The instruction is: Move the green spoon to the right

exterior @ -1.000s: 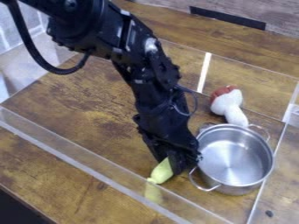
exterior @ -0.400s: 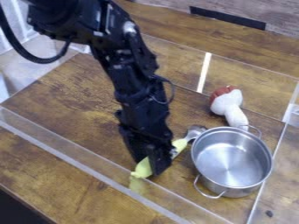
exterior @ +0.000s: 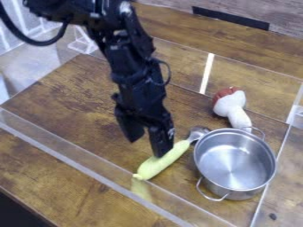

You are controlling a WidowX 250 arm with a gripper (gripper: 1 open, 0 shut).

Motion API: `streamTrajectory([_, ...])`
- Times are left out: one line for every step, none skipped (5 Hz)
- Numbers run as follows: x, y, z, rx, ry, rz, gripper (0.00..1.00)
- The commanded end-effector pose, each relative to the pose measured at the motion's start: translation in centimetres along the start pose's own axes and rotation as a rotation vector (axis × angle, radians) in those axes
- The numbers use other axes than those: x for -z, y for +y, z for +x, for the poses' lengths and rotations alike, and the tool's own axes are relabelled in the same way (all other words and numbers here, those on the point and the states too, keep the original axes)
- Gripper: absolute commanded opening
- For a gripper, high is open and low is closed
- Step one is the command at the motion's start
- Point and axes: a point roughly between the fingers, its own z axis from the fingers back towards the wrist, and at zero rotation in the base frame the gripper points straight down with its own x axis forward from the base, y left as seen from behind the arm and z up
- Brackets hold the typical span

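- Wooden table (exterior: 59, 111) under everything, brown grain, with pale lines running across it and a short white strip (exterior: 208, 74) up past the middle.
- Pincer (exterior: 148, 148) is down low near the middle of the shot, pointing at the table. Looks spread to me, fingers apart, nothing pinched between them.
- Green spoon (exterior: 162, 163) is lying on the table right by the pincer, just beside the fingertips on the side nearer the pot. It's on a slant: fat yellow-green handle with its end toward the bottom of the view, little silver bowl up toward the right.
- Steel pot (exterior: 235, 163) sits just right of the spoon, upright, open top facing up, so you can see down inside. Wire handles on it, one at the lower left and one at the top. Spoon's bowl end is right by the rim; can't tell if they actually touch.
- Mushroom toy (exterior: 236, 107) is above the pot in the view, lying down, red cap pointing away and fat white stem toward the pot.
- Black arm (exterior: 116, 44) comes in from the top left, kinda chunky, with a dark cable (exterior: 27, 34) looping off it near the corner.
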Motion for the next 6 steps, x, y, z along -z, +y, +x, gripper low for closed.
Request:
streamTrajectory([-2.8,-0.8,2.1,0.018,-0.042,0.050,1.00])
streamTrajectory([-4.2,-0.2,1.1,0.009,-0.045,0.100,1.00])
streamTrajectory([-5.1,0.1,0.1,0.004,-0.056,0.136,0.00])
streamTrajectory([-5.5,0.3,0.6,-0.024,-0.070,0.172,1.00])
streamTrajectory([-5.6,0.4,1.0,-0.050,-0.082,0.198,1.00])
streamTrajectory([-4.6,0.9,1.4,-0.083,-0.091,0.212,1.00])
